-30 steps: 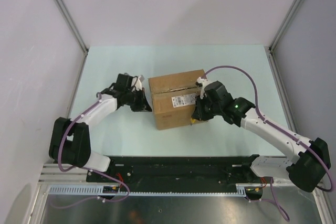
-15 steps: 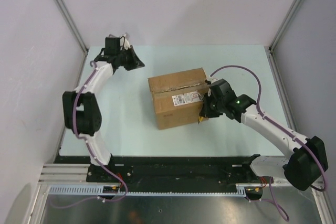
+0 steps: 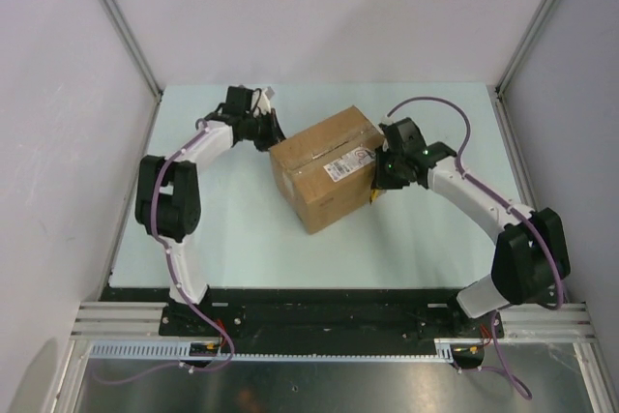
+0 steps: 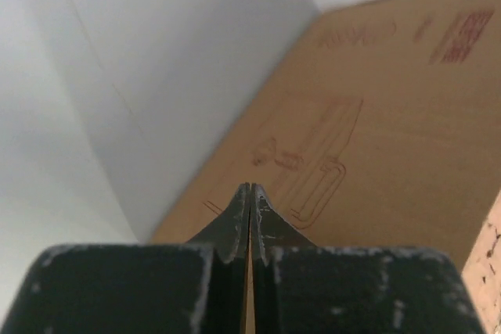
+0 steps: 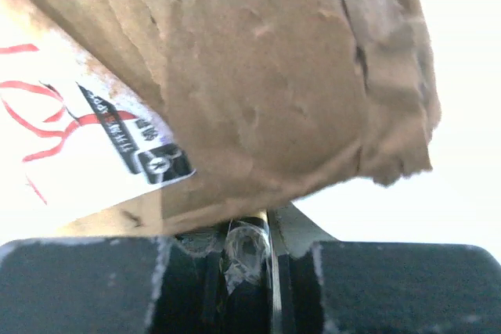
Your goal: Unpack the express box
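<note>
Two pincers flank the express box (image 3: 324, 181) on the table (image 3: 213, 239). Our left pincer (image 3: 276, 137), shut and empty, is by its far corner; our right pincer (image 3: 376, 181) pinches a yellow tool (image 3: 374, 196) beside its label (image 3: 350, 163).

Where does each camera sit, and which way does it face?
Top external: above and behind, looking down on table, both arms, express box.
Left wrist: on left arm, faces along shut left claw at the box's printed side.
Right wrist: on right arm, faces past right claw, holding yellow knife, at the box's label.
All share the box.
</note>
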